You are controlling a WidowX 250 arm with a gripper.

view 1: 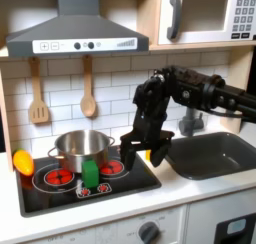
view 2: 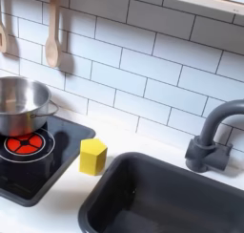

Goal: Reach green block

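Observation:
The green block [view 1: 91,174] stands upright on the black toy stovetop [view 1: 60,193], just in front of the steel pot [view 1: 82,148], in the first exterior view. My gripper [view 1: 144,154] hangs over the stovetop's right edge, to the right of the green block and apart from it. Its fingers [view 1: 129,156] point down and look spread, with nothing between them. The black arm reaches in from the first exterior view's right. The second exterior view shows the steel pot [view 2: 19,103] on a red burner [view 2: 21,144].
A yellow-orange toy [view 1: 22,163] lies at the stove's left. A yellow block [view 2: 92,156] sits between stovetop and dark sink [view 2: 162,203]. A grey faucet [view 2: 212,137] stands behind the sink. Wooden utensils [view 1: 88,93] hang on the tiled wall, under a range hood.

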